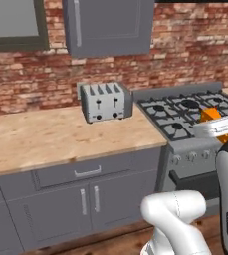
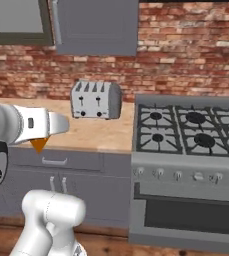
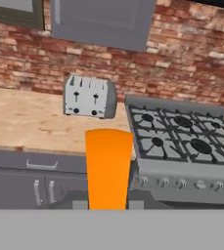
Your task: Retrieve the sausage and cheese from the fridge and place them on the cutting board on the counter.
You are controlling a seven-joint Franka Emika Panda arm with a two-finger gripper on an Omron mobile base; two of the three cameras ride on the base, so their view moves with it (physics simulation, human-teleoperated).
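My gripper [image 3: 107,201] is shut on an orange wedge of cheese [image 3: 108,166], which stands up between the fingers in the hand view. From the left base view the cheese [image 1: 211,114] pokes out beside the white hand [image 1: 214,128], over the front of the stove. In the right base view its orange tip [image 2: 38,145] hangs under the hand [image 2: 48,126], in front of the counter [image 2: 93,134]. The beige counter [image 1: 51,137] stretches left of the stove. The sausage, the fridge and the cutting board are out of view.
A silver four-slot toaster [image 1: 105,101] stands on the counter against the brick wall. A grey gas stove [image 1: 187,112] with black grates and front knobs adjoins the counter on the right. A grey wall cupboard [image 1: 108,25] hangs above the toaster. Grey drawers and doors [image 1: 85,191] sit below.
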